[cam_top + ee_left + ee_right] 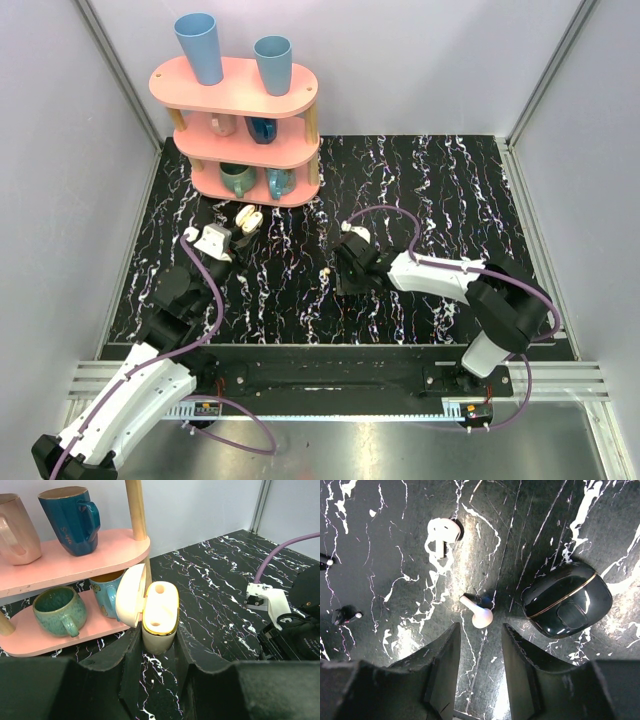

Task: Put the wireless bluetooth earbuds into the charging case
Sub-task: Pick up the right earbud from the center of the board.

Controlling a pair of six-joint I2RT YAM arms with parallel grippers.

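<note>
The cream-white charging case (160, 617) stands open and upright with its gold rim up and its lid (131, 595) swung left. My left gripper (157, 647) is shut on the case's base. In the top view the case (248, 217) is in front of the pink shelf, at the tip of my left gripper (238, 236). Two cream-white earbuds lie on the black marbled table: one (480, 615) just beyond my right gripper (480, 635), the other (442, 531) farther off to the left. My right gripper is open and empty. One earbud (325, 275) shows beside my right gripper (347, 268).
A glossy black closed case (566, 600) lies right of the near earbud. Small black bits (345, 615) lie at the left. The pink three-tier shelf (235, 92) with several cups stands at the back left, close behind the case (75, 550).
</note>
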